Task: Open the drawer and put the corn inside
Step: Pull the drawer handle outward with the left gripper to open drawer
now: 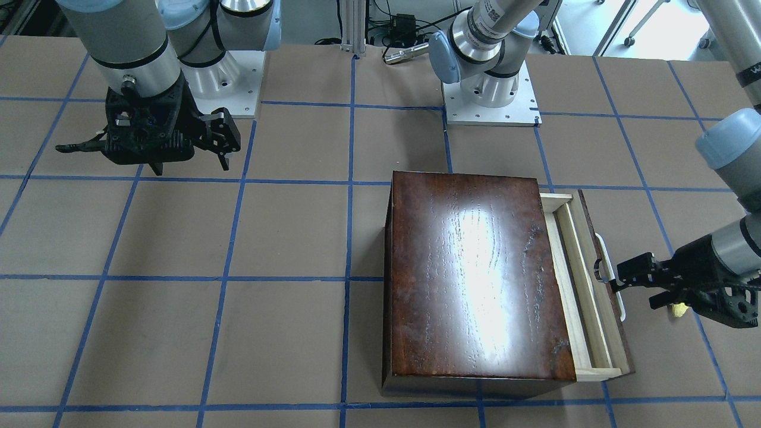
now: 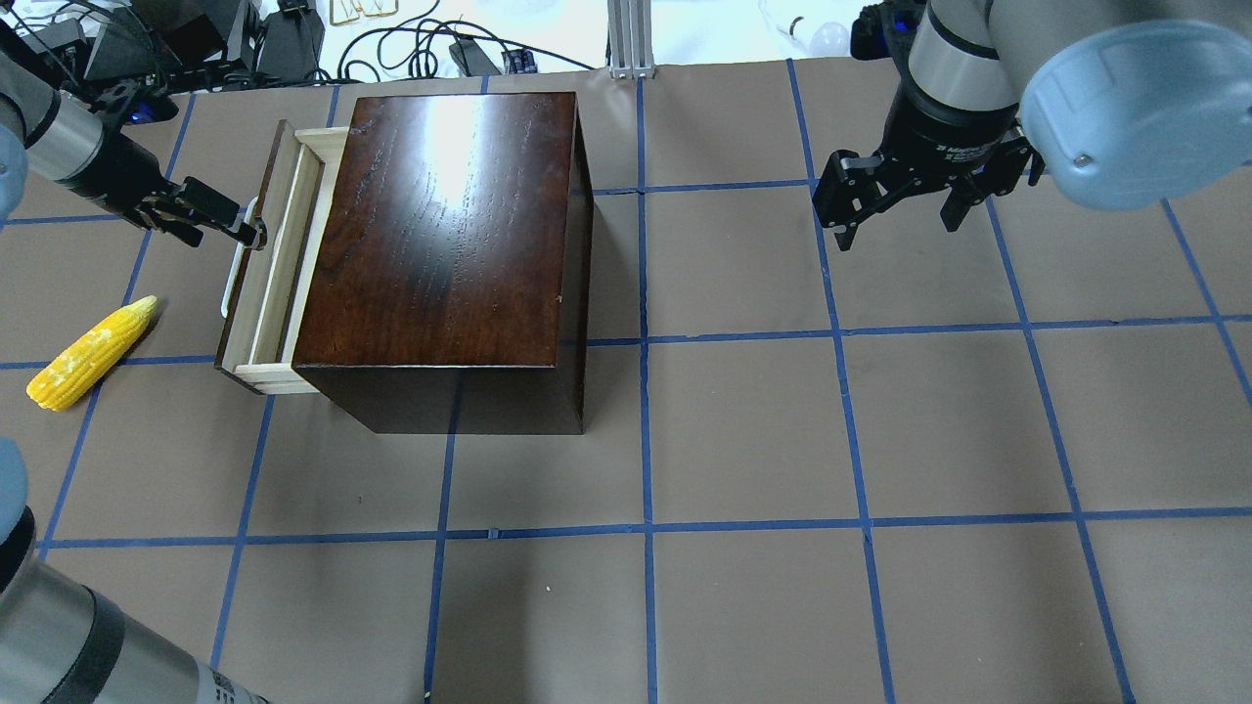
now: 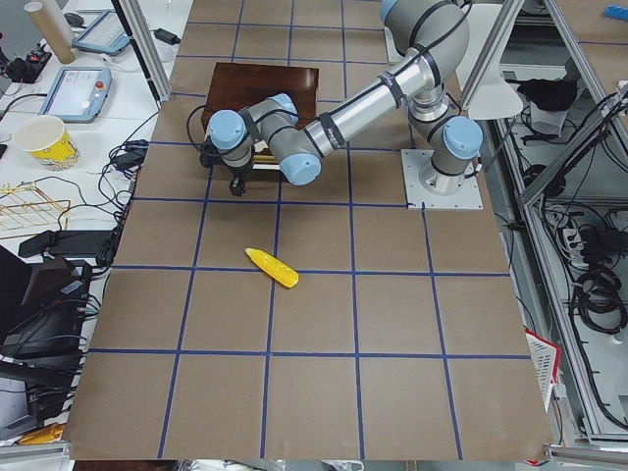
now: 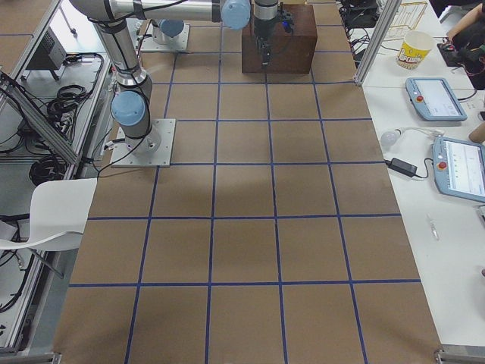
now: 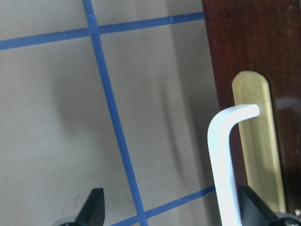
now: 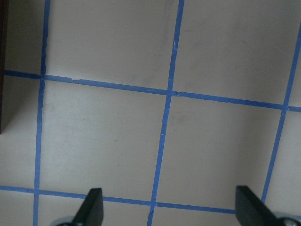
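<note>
The drawer point(image 2: 277, 256) is pulled partly out of the glossy dark-brown box point(image 2: 450, 225), toward the robot's left, with its pale-wood tray showing. My left gripper point(image 2: 246, 233) is open at the drawer's white handle point(image 2: 233, 274). In the left wrist view the handle point(image 5: 225, 169) stands between the spread fingers, close to one fingertip point(image 5: 249, 207). The yellow corn point(image 2: 93, 352) lies on the table beside the drawer front, apart from the gripper. It also shows in the exterior left view point(image 3: 272, 267). My right gripper point(image 2: 890, 213) is open and empty above the table, far from the box.
The table is brown paper with a blue tape grid point(image 2: 646, 342). The arm bases point(image 1: 490, 104) stand at the robot's edge. Cables and gear point(image 2: 411, 54) lie beyond the far edge, behind the box. The left gripper also shows in the front-facing view point(image 1: 621, 276), at the handle point(image 1: 607, 261).
</note>
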Controlling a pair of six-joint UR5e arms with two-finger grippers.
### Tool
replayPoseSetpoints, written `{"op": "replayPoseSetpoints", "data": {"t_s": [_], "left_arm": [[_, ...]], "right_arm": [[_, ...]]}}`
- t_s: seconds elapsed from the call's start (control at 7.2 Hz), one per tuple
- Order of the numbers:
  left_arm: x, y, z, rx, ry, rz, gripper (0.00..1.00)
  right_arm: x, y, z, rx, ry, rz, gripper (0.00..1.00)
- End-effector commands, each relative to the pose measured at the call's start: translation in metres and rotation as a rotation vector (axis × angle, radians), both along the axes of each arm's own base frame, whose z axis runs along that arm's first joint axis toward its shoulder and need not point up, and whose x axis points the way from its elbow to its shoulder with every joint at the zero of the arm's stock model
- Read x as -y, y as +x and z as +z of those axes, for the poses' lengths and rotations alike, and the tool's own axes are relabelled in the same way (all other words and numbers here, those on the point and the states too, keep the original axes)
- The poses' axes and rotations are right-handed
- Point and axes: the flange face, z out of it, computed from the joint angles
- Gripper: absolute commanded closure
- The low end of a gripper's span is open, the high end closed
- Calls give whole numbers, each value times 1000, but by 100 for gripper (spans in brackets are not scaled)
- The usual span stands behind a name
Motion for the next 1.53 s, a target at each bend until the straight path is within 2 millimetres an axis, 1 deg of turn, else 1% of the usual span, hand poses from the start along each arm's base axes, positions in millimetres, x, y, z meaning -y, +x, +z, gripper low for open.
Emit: {"op": "replayPoseSetpoints", "data": {"t_s": [0.0,0.56,1.11,1.25,1.39], "left_arm": [[-3,12,0,6,-5,-11,0],[-6,31,1,31,-15,-33,0],[-4,37,8,64,-18,-55,0],[-6,36,14,69,-22,-54,0],[-10,31,25,66,-16,-47,0]], "right_arm": [[0,0,0,0,0,0,0],[0,-1,0,0,0,-3,0],[0,0,0,0,0,0,0],[0,-1,0,0,0,-3,0],[0,0,0,0,0,0,0]]}}
